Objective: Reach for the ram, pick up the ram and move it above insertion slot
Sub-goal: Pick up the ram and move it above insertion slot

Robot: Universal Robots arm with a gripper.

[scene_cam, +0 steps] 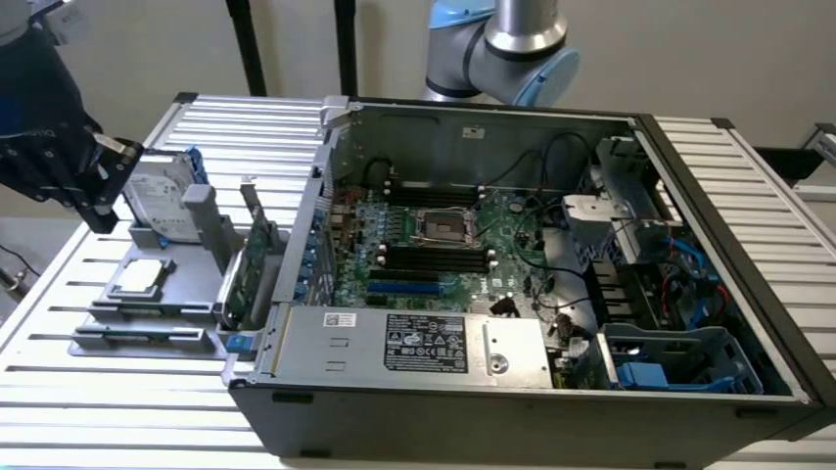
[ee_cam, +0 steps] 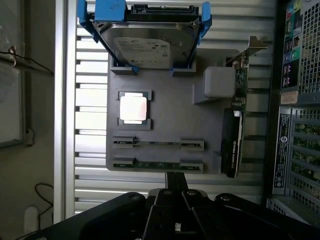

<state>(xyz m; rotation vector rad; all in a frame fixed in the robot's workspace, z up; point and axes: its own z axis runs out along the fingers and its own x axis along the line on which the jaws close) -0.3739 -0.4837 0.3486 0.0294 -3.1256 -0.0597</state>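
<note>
1. I read the gripper (scene_cam: 94,191) (ee_cam: 175,180) as fully closed, its jaws pressed together with nothing between them.
2. In the exterior view it hangs at the exterior view's left, just beside the hard drive (scene_cam: 163,201) (ee_cam: 147,47) in its blue frame.
3. The ram (scene_cam: 137,335) (ee_cam: 157,164) sits on edge in 2 holders on the gray fixture (scene_cam: 196,294) (ee_cam: 170,115), in the row farthest from the drive, past the CPU (scene_cam: 140,278) (ee_cam: 134,107). It is well apart from the gripper.
4. The expansion card (scene_cam: 249,279) (ee_cam: 235,135) stands between the fixture and the open computer case (scene_cam: 523,392).
</note>
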